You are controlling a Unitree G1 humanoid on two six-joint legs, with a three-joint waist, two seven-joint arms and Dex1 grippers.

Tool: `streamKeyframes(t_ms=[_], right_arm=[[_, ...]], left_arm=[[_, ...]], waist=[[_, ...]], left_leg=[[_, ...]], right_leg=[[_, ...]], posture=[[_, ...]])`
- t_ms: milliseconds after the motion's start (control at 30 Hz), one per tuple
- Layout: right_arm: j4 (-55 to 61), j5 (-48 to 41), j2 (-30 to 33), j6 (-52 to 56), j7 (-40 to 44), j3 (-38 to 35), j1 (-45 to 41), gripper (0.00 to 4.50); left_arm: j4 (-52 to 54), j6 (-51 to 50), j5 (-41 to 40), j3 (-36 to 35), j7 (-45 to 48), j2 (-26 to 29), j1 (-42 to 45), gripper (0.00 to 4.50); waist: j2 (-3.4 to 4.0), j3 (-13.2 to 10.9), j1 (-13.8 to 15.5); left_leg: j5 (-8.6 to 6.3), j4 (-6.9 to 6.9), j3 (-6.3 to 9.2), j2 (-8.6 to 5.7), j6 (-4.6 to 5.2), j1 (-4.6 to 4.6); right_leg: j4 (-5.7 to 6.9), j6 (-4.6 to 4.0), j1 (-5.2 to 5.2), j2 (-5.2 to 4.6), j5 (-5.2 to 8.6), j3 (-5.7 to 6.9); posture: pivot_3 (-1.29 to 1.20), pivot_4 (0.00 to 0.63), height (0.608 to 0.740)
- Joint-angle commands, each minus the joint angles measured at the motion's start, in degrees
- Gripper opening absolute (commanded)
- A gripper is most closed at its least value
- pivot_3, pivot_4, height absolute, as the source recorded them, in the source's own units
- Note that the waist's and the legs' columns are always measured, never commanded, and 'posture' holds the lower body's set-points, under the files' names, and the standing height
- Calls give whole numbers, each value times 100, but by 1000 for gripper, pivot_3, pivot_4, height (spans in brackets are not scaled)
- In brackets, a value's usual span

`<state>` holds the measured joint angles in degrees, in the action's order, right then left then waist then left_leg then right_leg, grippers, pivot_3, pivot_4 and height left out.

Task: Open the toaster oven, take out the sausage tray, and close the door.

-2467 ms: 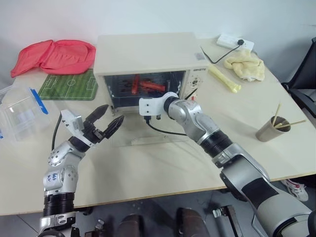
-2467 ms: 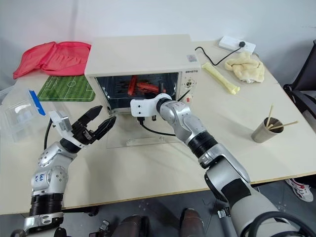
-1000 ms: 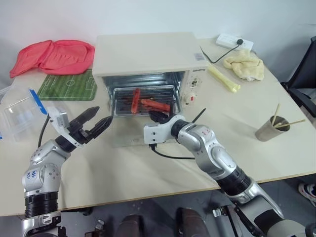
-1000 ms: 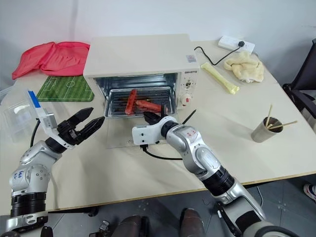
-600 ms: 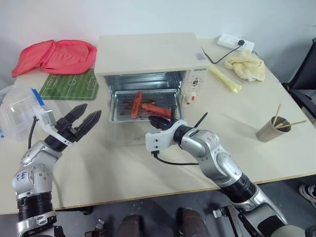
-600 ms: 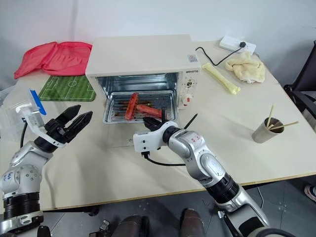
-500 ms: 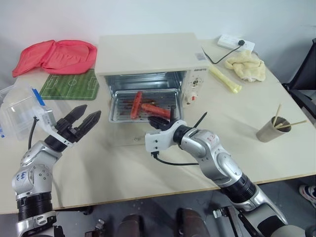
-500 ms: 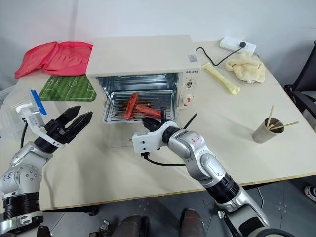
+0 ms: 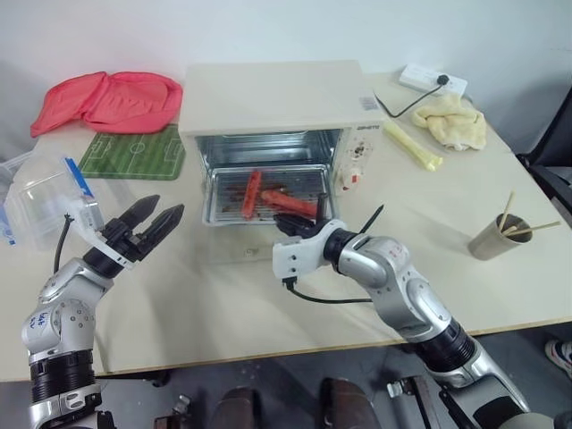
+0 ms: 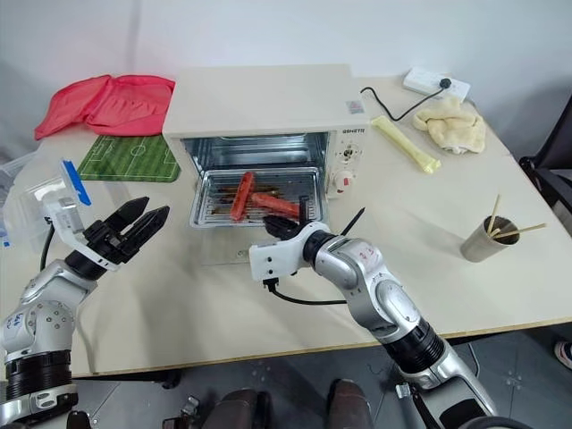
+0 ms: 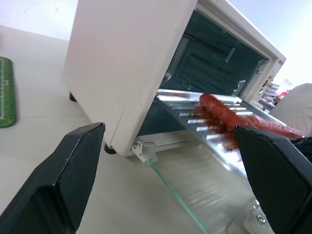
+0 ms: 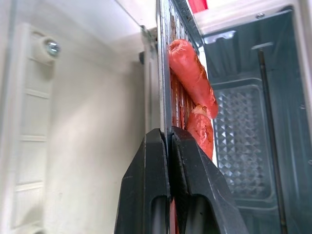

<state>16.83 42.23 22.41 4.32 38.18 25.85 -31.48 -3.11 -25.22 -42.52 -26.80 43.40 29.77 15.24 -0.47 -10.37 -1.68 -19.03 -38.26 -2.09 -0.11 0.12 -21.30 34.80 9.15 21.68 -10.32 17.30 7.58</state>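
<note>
Your right tool (image 10: 273,229) is clamped on the front edge of the sausage tray (image 10: 253,198), its black fingers (image 12: 161,175) pinched together on the thin metal rim. The tray sits partly out of the toaster oven (image 10: 268,125), its front half over the door (image 10: 234,251), which lies folded flat on the bench (image 10: 429,259). Red sausages (image 10: 255,200) lie on the tray's wire rack, one long and one angled beside it. Your left tool (image 10: 134,225) hangs above the bench, left of the door and apart from it, fingers spread wide and holding nothing. Between that tool and the oven's left wall the bench is bare. Farther left sits a clear plastic box (image 10: 40,210), with a green football-field mat (image 10: 130,157) behind it. Well to the right, a cup (image 10: 484,238) holds wooden sticks.
</note>
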Motion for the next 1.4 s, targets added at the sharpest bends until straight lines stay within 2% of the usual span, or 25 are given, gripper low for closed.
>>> streamKeyframes(t_ms=[33, 267, 500, 600, 767, 1000, 1267, 1400], right_arm=[[452, -233, 140, -235, 22, -211, 106, 69], [699, -714, 690, -849, 160, -404, 391, 69], [586, -1024, 1212, -1674, 39, -651, 438, 69], [480, -1135, 1329, -2019, 23, -690, 404, 69], [393, -1260, 1432, -2381, 24, -761, 424, 69], [249, -1242, 1388, -2518, 36, -793, 353, 69], [98, -1238, 1342, -2575, 16, -773, 243, 69], [69, -1367, 1331, -2602, 67, -769, 219, 0]], left_arm=[[223, -87, -197, -86, -4, 13, -58, 4500], [563, -919, -666, -122, -205, 100, -241, 4500], [435, -3934, -2657, -338, -1491, 520, 9, 4500], [168, -4590, -3530, -528, -2143, 443, 185, 4500], [-22, -4642, -5074, -679, -3376, 223, 295, 4500], [184, -4201, -6794, -152, -4559, 203, -68, 4500], [683, -3944, -7048, 294, -4848, 166, -572, 4500], [689, -3853, -7048, 461, -4860, 52, -468, 3694]], waist=[[0, 0, 13], [-1, 0, 12], [-3, -1, 12], [-4, -1, 17], [-4, -1, 16], [-5, 0, 19], [-5, 0, 25], [-5, 0, 49]], left_leg=[[0, 0, 0, 0, 0, 0], [0, -3, 1, 0, 0, 1], [0, -2, 15, 2, 0, 11], [0, -4, 37, 2, 0, 13], [0, -4, 39, 1, 0, 16], [0, -5, 38, -1, 0, 18], [0, -6, 31, -2, 0, 20], [0, -10, 28, -2, 0, 18]], right_leg=[[0, 0, 0, 0, 0, 0], [-3, 0, -6, -1, 0, 0], [-1, 0, -8, -2, 0, -11], [0, 0, -9, -2, 0, -14], [0, 0, -11, -3, 0, -16], [0, 0, -12, -3, 0, -22], [-4, 0, -12, -2, 0, -30], [-7, -1, -13, -1, 0, -31]], posture=[[0, 150, 740], [0, 150, 740], [0, 150, 740], [0, 150, 740], [0, 150, 740], [0, 150, 740], [0, 150, 740], [0, 150, 740]])
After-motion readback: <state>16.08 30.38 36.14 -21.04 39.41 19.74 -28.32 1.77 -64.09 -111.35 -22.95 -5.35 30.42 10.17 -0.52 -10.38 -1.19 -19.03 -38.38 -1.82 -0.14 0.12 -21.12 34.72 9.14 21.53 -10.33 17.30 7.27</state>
